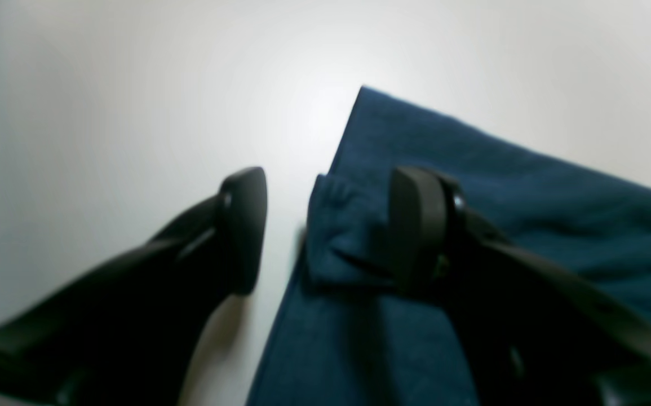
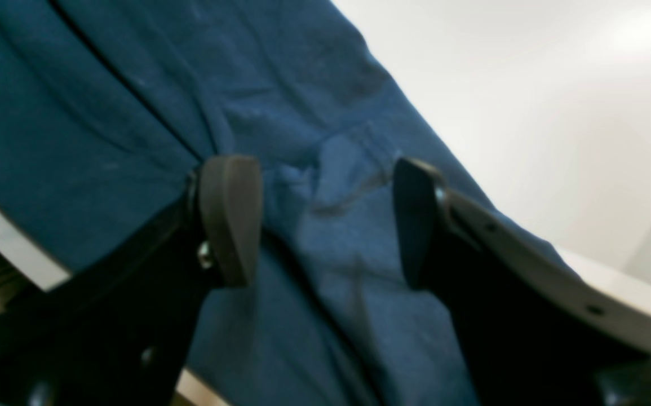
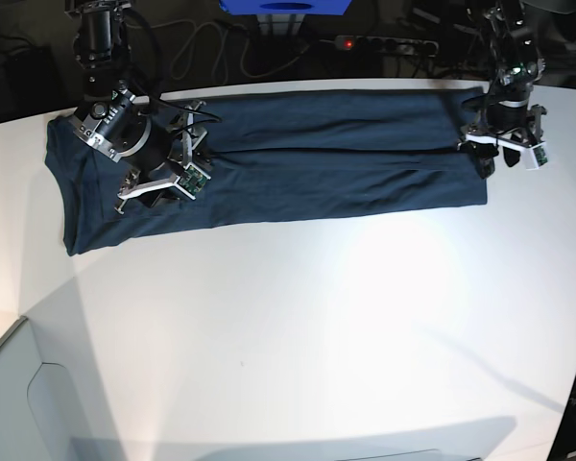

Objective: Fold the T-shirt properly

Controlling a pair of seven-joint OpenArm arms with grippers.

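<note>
The dark navy T-shirt (image 3: 307, 158) lies on the white table as a long band folded lengthwise, running left to right across the far side. My left gripper (image 1: 328, 225) stands open at the band's right end. One finger (image 1: 415, 225) is over the cloth and the other over bare table, with a small bunched corner of the shirt (image 1: 339, 242) lying loose between them. My right gripper (image 2: 322, 220) is open just above the shirt (image 2: 133, 84) near its left end, over a puckered ridge of cloth. In the base view the left gripper (image 3: 494, 158) is at the right and the right gripper (image 3: 163, 182) at the left.
The white table (image 3: 317, 336) stretches bare toward the near edge. Behind its far edge lie cables, a power strip (image 3: 365, 42) with a red light and a blue object (image 3: 283, 5). A pale grey panel (image 3: 19, 394) sits at the near left corner.
</note>
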